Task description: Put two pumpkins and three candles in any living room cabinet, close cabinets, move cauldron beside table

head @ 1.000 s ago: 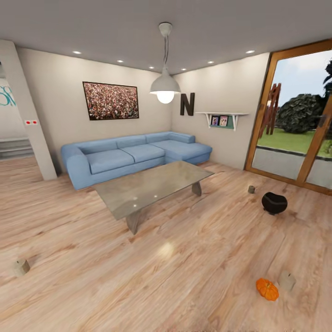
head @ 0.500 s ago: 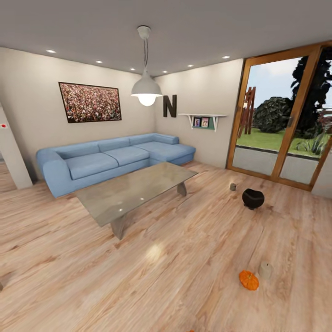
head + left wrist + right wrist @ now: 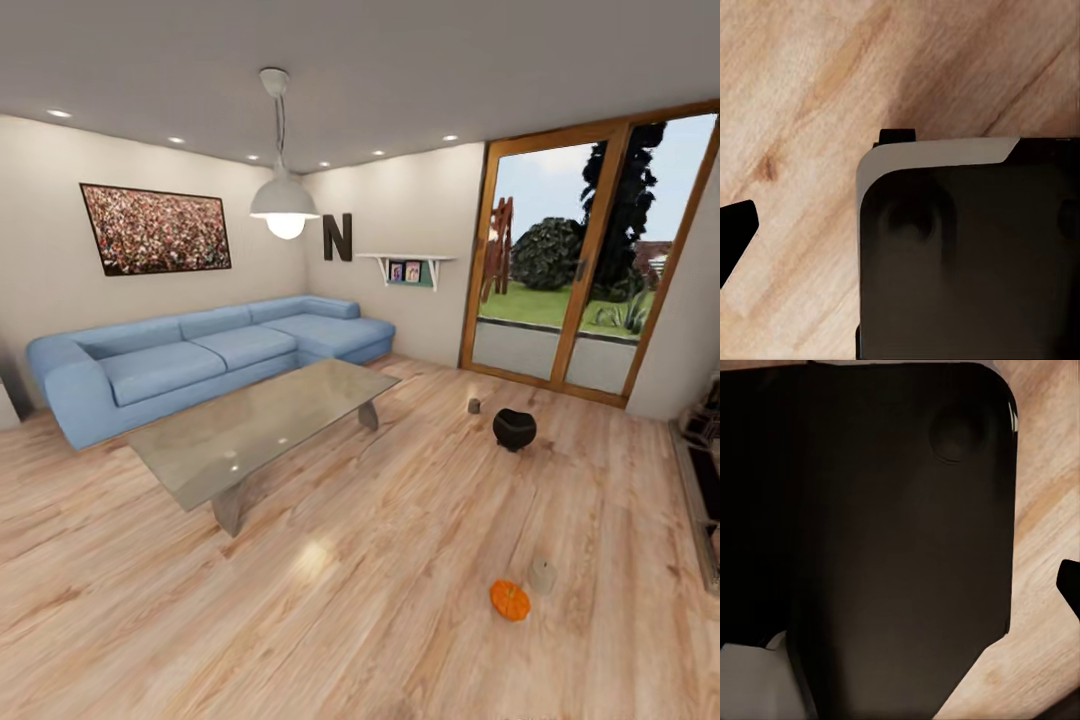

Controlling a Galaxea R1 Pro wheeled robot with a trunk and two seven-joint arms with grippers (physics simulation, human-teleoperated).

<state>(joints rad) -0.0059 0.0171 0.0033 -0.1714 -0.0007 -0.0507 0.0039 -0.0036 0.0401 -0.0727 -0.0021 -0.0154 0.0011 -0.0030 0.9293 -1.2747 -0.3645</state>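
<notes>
Orange pumpkin (image 3: pixel 510 600) on floor | touching candle (image 3: pixel 543 577) | cauldron (image 3: pixel 514 429) beyond

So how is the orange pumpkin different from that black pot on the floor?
The pumpkin is bright orange and ribbed; the cauldron is plain black and smooth. The pumpkin looks smaller and squatter; the cauldron is rounder and taller. A candle stands right beside the pumpkin; the cauldron's nearest candle stands a little apart. Both sit on the wood floor.
</notes>
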